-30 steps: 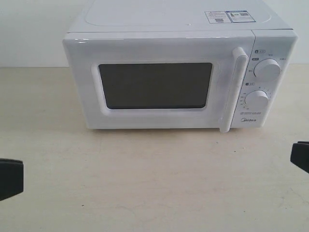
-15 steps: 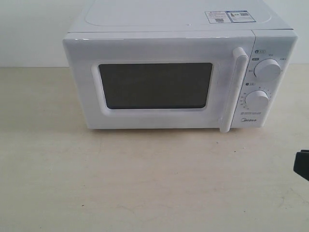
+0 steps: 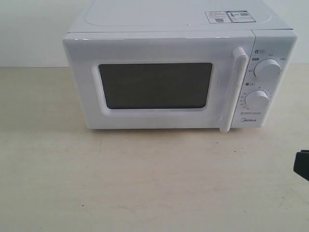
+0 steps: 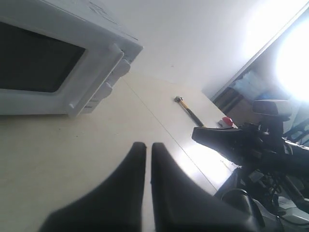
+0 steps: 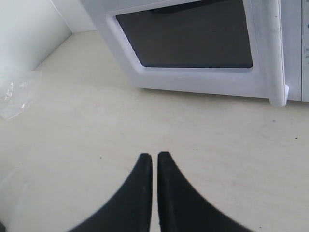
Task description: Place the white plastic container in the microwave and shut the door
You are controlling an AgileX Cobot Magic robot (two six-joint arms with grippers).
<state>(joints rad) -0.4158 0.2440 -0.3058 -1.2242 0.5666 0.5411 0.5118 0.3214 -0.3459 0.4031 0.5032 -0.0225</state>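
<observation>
The white microwave (image 3: 179,42) stands at the back of the table with its door (image 3: 155,116) shut flat against the front. The tall bar handle (image 3: 233,92) sits beside the two knobs (image 3: 267,69). Nothing shows through the dark window. The white plastic container is out of view. My left gripper (image 4: 146,145) is shut and empty above bare table, to the front left of the microwave (image 4: 58,63). My right gripper (image 5: 154,155) is shut and empty, pointing toward the door (image 5: 193,38). Only a black corner of the right gripper (image 3: 302,165) shows in the exterior view.
A crumpled clear plastic bag (image 5: 17,94) lies on the table left of the microwave. A small tool with a yellow head (image 4: 189,110) and a red button (image 4: 226,121) lie near the table's right edge. The right arm (image 4: 236,141) hangs there.
The left gripper's black tip has left the exterior view at the lower left. The right gripper has barely moved. The microwave has not moved.
</observation>
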